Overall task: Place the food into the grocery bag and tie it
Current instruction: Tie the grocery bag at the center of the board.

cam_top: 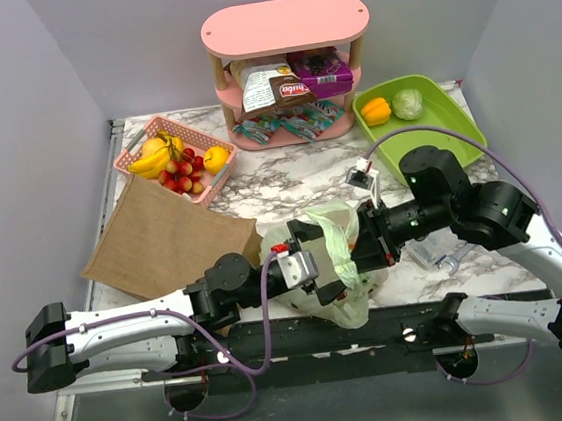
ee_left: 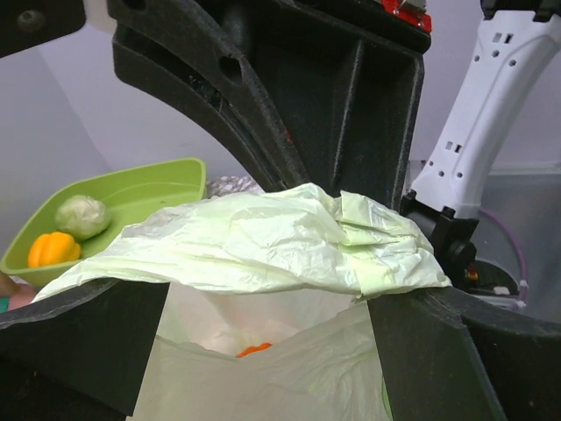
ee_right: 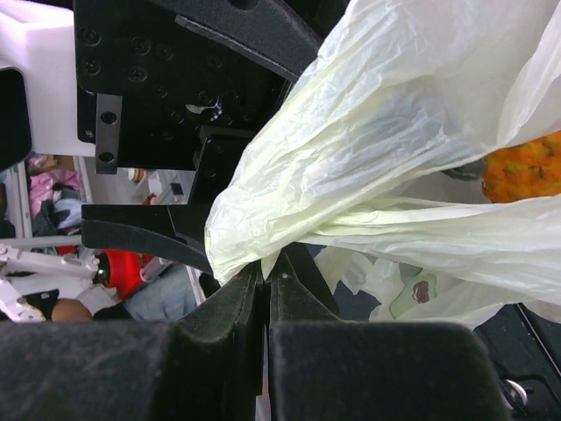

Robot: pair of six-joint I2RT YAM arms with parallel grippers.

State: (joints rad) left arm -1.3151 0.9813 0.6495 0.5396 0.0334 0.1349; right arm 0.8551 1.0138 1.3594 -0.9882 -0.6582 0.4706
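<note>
The pale-green grocery bag (cam_top: 334,255) sits crumpled at the table's near middle, between both grippers. My right gripper (cam_top: 367,247) is shut, pinching a fold of the bag (ee_right: 368,132) at its fingertips (ee_right: 254,281). My left gripper (cam_top: 319,267) is open, its jaws wide apart with the bag's mouth (ee_left: 263,246) spanning the gap between them (ee_left: 263,351). An orange item (ee_left: 254,350) lies inside the bag and also shows through the plastic in the right wrist view (ee_right: 526,167). A white-and-brown snack pack (cam_top: 276,85) and a purple box (cam_top: 322,70) stand on the pink shelf.
A pink basket (cam_top: 134,150) at the back left holds bananas and red fruit. A green tray (cam_top: 447,118) at the back right holds an orange pepper (cam_top: 376,110) and a pale cabbage (cam_top: 408,104). A brown paper bag (cam_top: 163,238) lies flat on the left. The pink shelf (cam_top: 285,24) stands at the back.
</note>
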